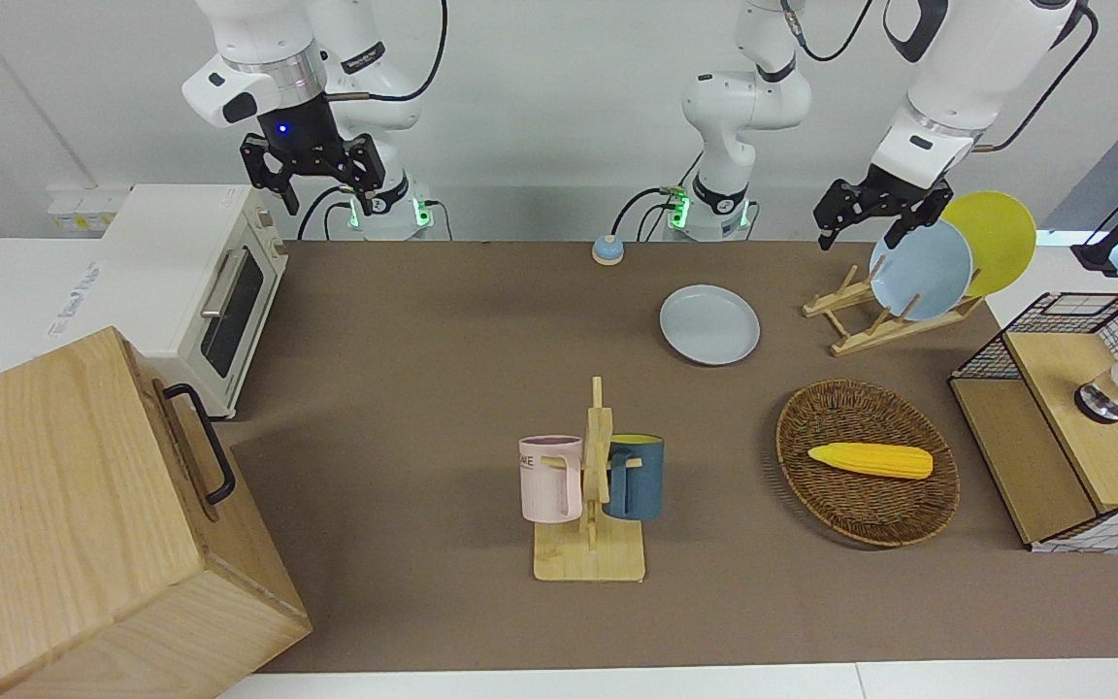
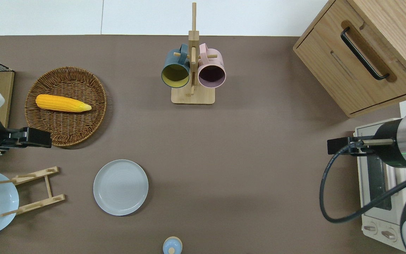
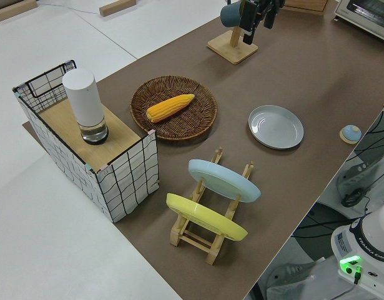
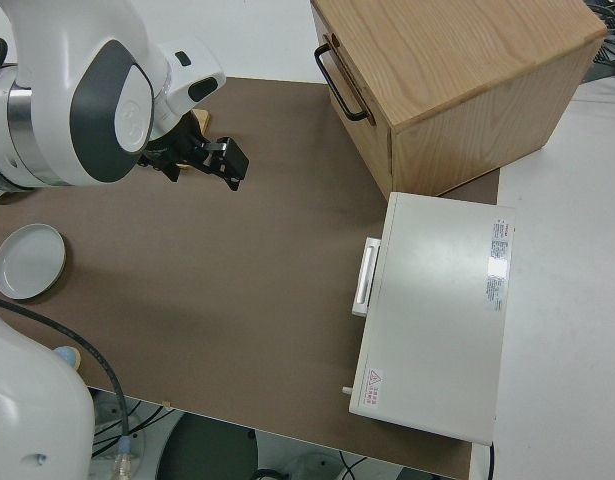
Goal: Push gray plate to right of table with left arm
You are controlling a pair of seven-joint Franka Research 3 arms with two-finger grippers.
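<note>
The gray plate [image 1: 709, 324] lies flat on the brown table [image 1: 423, 388], nearer to the robots than the wicker basket; it also shows in the overhead view [image 2: 121, 187] and the left side view [image 3: 276, 126]. My left gripper [image 1: 860, 231] hangs open and empty in the air. In the overhead view the left gripper [image 2: 39, 138] is over the table between the basket and the plate rack, apart from the gray plate. The right arm is parked, its gripper [image 1: 324, 189] open.
A wooden rack [image 2: 18, 180] holds a light-blue plate [image 1: 920, 270] and a yellow plate [image 1: 991, 238]. The wicker basket [image 2: 66, 130] holds a corn cob [image 2: 63, 103]. A mug tree [image 2: 192, 70], small blue button [image 2: 172, 246], wooden cabinet [image 2: 361, 53], toaster oven [image 1: 219, 291] and wire shelf [image 1: 1064, 427] also stand on the table.
</note>
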